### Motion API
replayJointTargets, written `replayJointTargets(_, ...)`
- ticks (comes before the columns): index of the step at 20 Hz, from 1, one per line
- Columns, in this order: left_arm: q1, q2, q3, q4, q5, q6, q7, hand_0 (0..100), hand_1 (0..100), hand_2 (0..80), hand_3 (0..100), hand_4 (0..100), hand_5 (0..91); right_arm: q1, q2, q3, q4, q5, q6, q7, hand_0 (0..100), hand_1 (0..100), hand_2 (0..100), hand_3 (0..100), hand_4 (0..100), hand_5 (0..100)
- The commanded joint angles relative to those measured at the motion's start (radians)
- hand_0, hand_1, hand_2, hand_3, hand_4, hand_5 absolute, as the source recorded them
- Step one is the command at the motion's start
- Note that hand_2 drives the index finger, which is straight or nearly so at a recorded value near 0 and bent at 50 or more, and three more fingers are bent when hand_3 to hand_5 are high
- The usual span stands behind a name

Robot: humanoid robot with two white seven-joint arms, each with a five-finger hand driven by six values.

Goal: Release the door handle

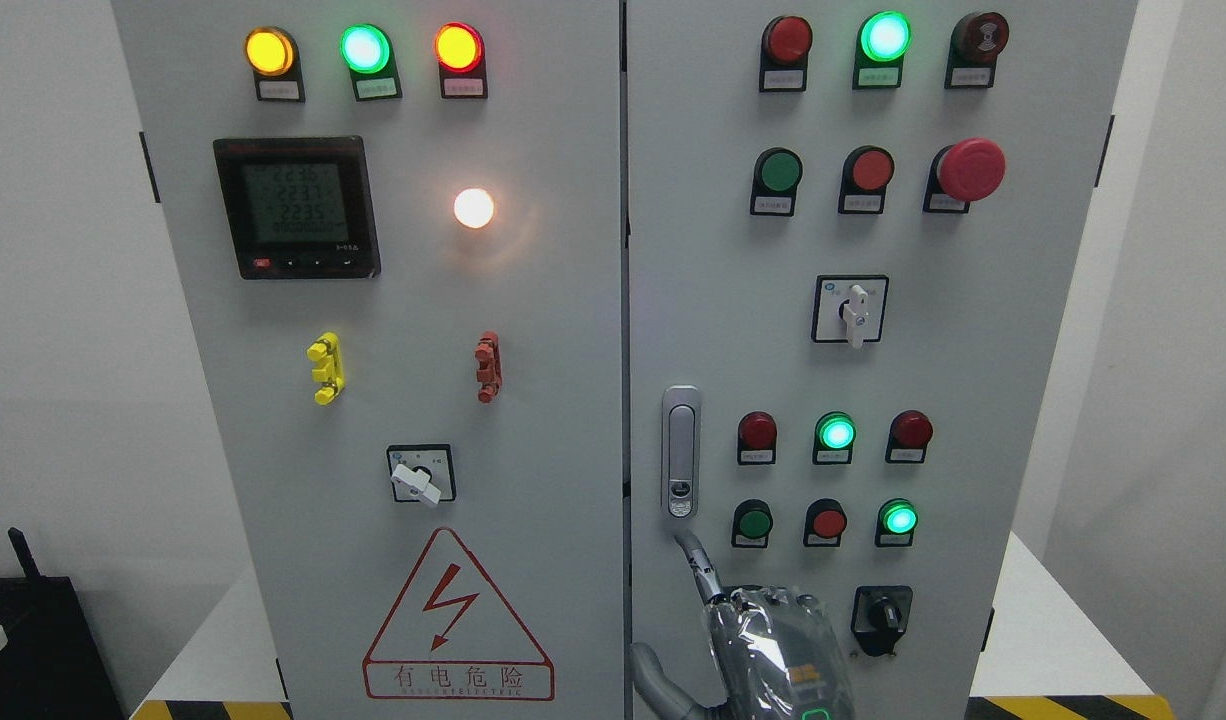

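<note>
Grey double-door electrical cabinet (pixel 573 350), doors closed, indicator lamps lit.
Silver door handle (pixel 681 452) upright on right door, near centre seam, beside rows of red and green buttons (pixel 833 435). Right hand (pixel 743 625), wrapped in clear plastic, below handle at bottom edge; index finger (pixel 695 562) extended upward, tip just under handle, not touching; holding nothing, fingers loose. Rotary switch (pixel 881 615) just right of hand. Red hazard triangle (pixel 458 620) on left door.

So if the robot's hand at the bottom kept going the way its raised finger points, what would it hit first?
Probably the door handle. The hand shows one raised finger aimed up at the handle's lower end, just short of it. Depth is unclear from this view, so it might meet the cabinet door instead.
</note>
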Motion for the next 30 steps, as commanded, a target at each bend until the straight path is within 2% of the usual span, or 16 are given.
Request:
replayJointTargets(1,-0.026,0.000,0.017,0.000,0.000,0.000,0.000,12,39,0.0,0,0,0.0,-0.028,0.003,0.018,0.024,0.011,0.012,0.025,35,14,0,90,90,100)
replayJointTargets(8,-0.026,0.000,0.017,0.000,0.000,0.000,0.000,12,39,0.0,0,0,0.0,-0.071,0.005,0.018,0.054,0.007,0.049,0.031,35,14,0,89,89,100)
replayJointTargets(16,-0.026,0.000,0.017,0.000,0.000,0.000,0.000,12,39,0.0,0,0,0.0,-0.071,0.006,0.015,0.060,0.008,0.050,0.033,35,14,0,88,89,100)
replayJointTargets(23,-0.026,0.000,0.017,0.000,0.000,0.000,0.000,12,39,0.0,0,0,0.0,-0.071,0.006,0.014,0.068,0.008,0.078,0.034,35,14,0,88,89,100)
replayJointTargets(30,-0.026,0.000,0.017,0.000,0.000,0.000,0.000,12,39,0.0,0,0,0.0,-0.071,0.006,0.012,0.073,0.007,0.078,0.053,35,14,0,88,89,100)
